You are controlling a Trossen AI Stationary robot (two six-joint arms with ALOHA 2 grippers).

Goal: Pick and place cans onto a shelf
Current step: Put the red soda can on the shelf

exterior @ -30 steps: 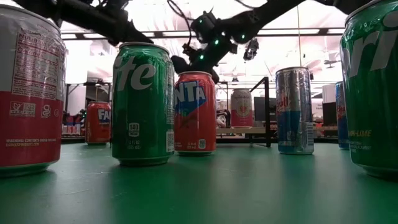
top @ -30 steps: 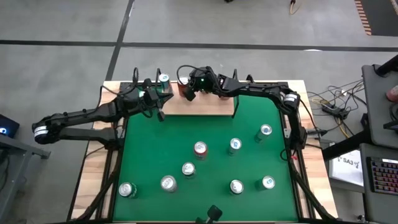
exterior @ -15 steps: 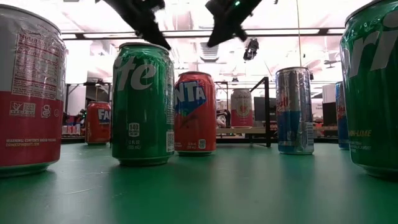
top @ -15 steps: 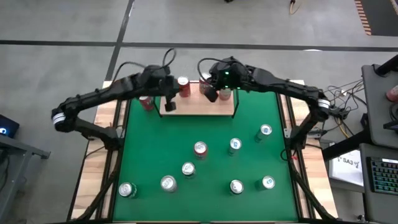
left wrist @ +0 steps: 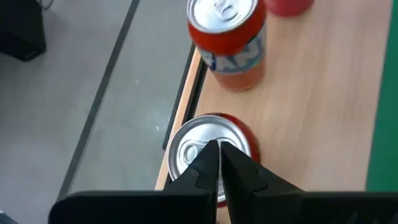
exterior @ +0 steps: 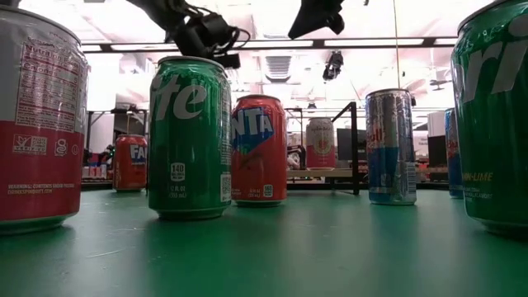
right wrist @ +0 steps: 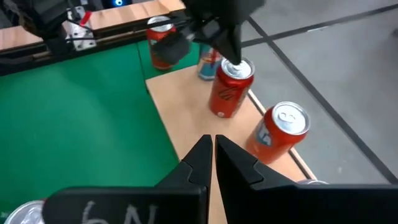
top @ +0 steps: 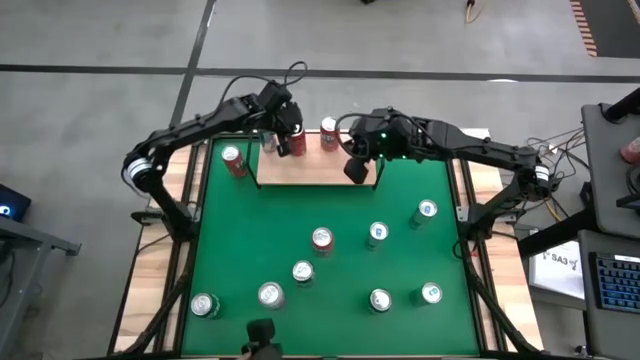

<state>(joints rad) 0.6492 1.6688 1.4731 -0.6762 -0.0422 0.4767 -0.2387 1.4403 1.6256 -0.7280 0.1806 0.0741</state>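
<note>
Eight cans (top: 322, 239) stand upright and well apart on the green table (top: 240, 250), on the operator side of the shelf (top: 310, 170), and one more red can (top: 233, 161) stands on the green just beside the shelf's left end. On the shelf itself you have a dark red can (right wrist: 231, 88) and an orange Fanta can (right wrist: 281, 131) side by side along the far edge, with a blue-and-silver can (right wrist: 208, 64) half hidden behind the dark red one.

Your left gripper (left wrist: 219, 163) hangs directly above the dark red can's silver top, fingers pressed together and holding nothing; whether the tips touch the lid cannot be told.

Your right gripper (right wrist: 212, 157) hovers over the shelf's near right corner, fingers likewise closed and empty.

The relation that governs the next move: every loose can lies on the table side of the shelf, away from both grippers, with its long axis vertical. In my judgement the right arm is the nearer to the cluster at the right of the table, notably the can (top: 427, 210) standing closest to the shelf's right end. The red can by the shelf's left end falls to the left arm. You will need to open the fingers before descending.
</note>
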